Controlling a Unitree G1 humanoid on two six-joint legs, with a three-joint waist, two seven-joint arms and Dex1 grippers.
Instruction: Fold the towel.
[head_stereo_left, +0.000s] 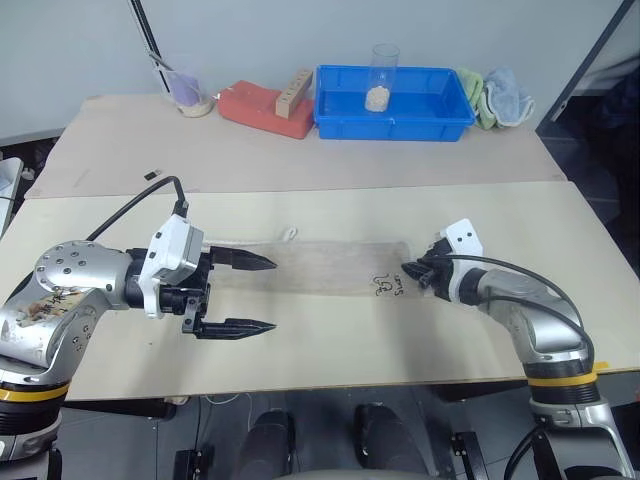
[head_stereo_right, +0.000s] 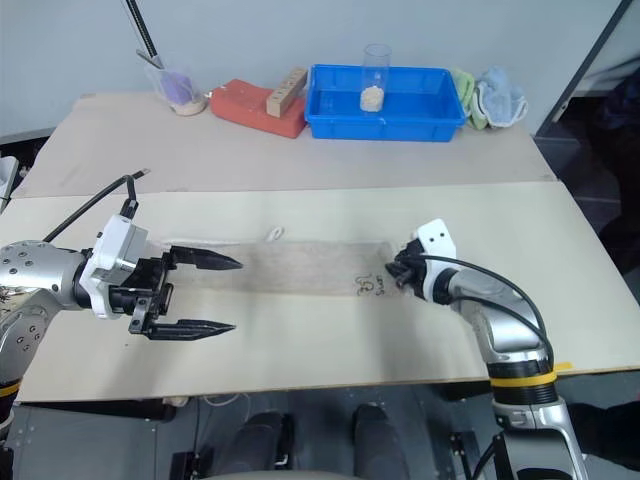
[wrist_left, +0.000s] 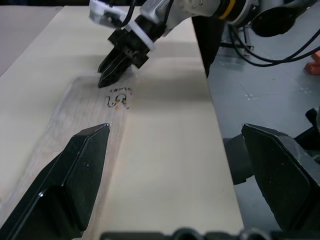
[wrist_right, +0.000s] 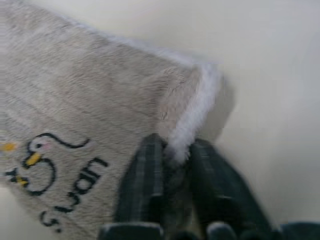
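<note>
Your right gripper (head_stereo_left: 408, 270) pinches the towel (head_stereo_left: 325, 265) at its end; your left gripper (head_stereo_left: 266, 296) hangs agape over the other end.

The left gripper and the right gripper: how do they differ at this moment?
The left gripper has its fingers spread wide and holds nothing; the right gripper is shut on the towel edge. The left gripper hovers at one end of the towel, the right gripper at the end with the dark print. Both have black fingers.
</note>
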